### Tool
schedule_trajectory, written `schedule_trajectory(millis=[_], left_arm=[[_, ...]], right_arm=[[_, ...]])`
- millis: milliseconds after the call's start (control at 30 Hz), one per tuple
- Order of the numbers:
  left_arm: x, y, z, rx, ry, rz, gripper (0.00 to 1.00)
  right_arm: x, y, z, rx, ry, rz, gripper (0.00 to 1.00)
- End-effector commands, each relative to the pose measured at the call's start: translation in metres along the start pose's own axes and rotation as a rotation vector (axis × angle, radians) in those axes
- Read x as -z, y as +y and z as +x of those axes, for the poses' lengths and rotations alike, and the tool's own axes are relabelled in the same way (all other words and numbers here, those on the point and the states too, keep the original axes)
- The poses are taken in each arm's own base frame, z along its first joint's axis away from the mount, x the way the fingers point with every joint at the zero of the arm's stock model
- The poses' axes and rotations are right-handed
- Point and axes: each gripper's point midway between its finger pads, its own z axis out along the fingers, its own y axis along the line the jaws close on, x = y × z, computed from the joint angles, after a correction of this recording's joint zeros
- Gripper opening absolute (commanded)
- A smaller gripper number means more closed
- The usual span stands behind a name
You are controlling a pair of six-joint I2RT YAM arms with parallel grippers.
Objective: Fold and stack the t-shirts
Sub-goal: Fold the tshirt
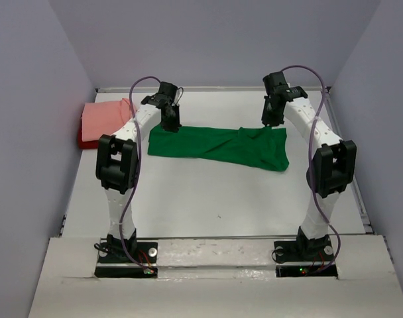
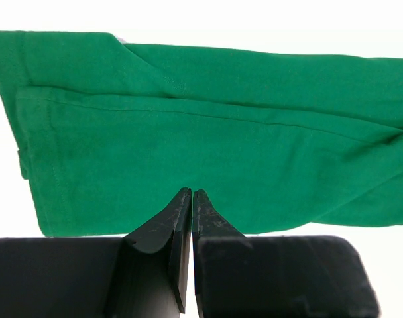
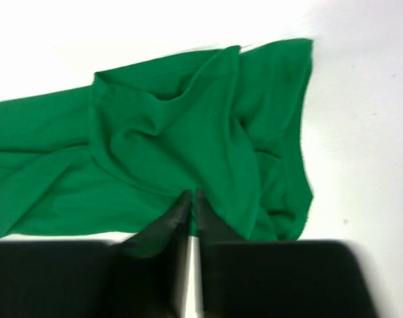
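The bright green t-shirt [image 1: 215, 147] lies flat on the table as a long folded strip, rumpled at its right end. My left gripper [image 1: 170, 124] hovers over the strip's far left corner. In the left wrist view its jaws [image 2: 191, 193] stand shut above the green t-shirt [image 2: 201, 132], with no cloth showing between them. My right gripper [image 1: 270, 121] is over the far right end. There its jaws [image 3: 191, 193] are closed to a thin slit over the wrinkled green t-shirt [image 3: 175, 132]. The salmon pink t-shirt [image 1: 107, 116] lies folded on the dark red one [image 1: 84, 139] at the far left.
The white table [image 1: 208, 199] is boxed in by grey walls at the back and both sides. A raised rim [image 1: 364, 205] runs along its right edge. Both arm bases stand at the near edge, with purple cables looping above the arms.
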Motion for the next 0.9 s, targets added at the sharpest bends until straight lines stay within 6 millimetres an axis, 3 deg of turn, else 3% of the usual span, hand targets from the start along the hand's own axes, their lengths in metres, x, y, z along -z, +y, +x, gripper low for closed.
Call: schedule_trajectory(millis=[0, 200, 367, 500, 867], left_arm=[[0.013, -0.007, -0.019, 0.008, -0.051, 0.034, 0.16], [0.015, -0.004, -0.016, -0.005, -0.052, 0.024, 0.16], [0.004, -0.001, -0.009, -0.014, -0.012, 0.005, 0.14], [-0.006, 0.001, -0.006, -0.014, -0.001, -0.001, 0.00], [-0.030, 0.010, -0.011, 0.001, 0.028, -0.018, 0.00]], right_arm=[[-0.002, 0.015, 0.014, 0.046, 0.073, -0.060, 0.00], [-0.022, 0.026, 0.052, 0.036, 0.150, -0.114, 0.00], [-0.036, 0.016, 0.068, 0.029, 0.188, -0.053, 0.00], [-0.044, 0.012, 0.070, 0.039, 0.189, -0.026, 0.00], [-0.056, 0.020, 0.056, 0.056, 0.169, -0.029, 0.00]])
